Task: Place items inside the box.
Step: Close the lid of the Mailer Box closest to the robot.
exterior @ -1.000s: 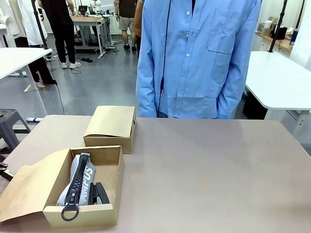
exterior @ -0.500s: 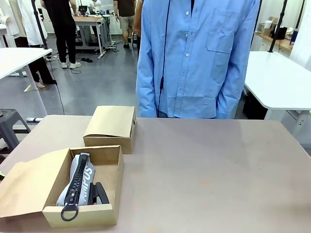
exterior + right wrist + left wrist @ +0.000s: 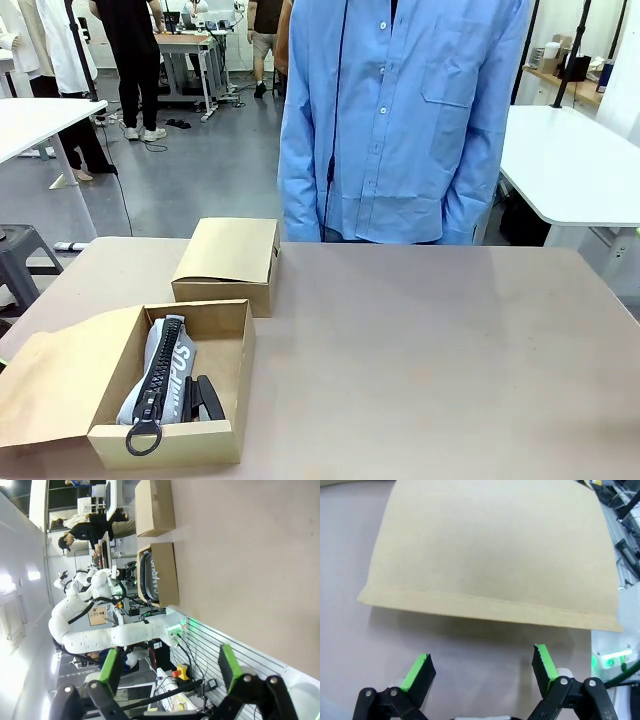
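At the near left of the surface [image 3: 420,350] the open box [image 3: 230,345] is sitting with its lid flap [image 3: 50,385] lying folded out to the left, which is keeping the top clear for loading. Inside, the grey pencil pouch [image 3: 170,362] is lying lengthwise along the left wall, its ring pull [image 3: 143,437] hanging over the near edge, and a black stapler [image 3: 203,398] is tucked just beside it on the right; the marker is not something I can pick out. Those items appear to be already in, so the loading looks close to finished. The left hand [image 3: 482,667] is low over the table just short of that flap with its fingers spread wide and nothing between them. Just beyond the open box a second, closed box [image 3: 228,262] is standing. At the far edge a person in a blue shirt [image 3: 400,120] is standing, arms hanging down. The right hand [image 3: 167,667] is hanging off the surface's right side, fully spread and gripping nothing.
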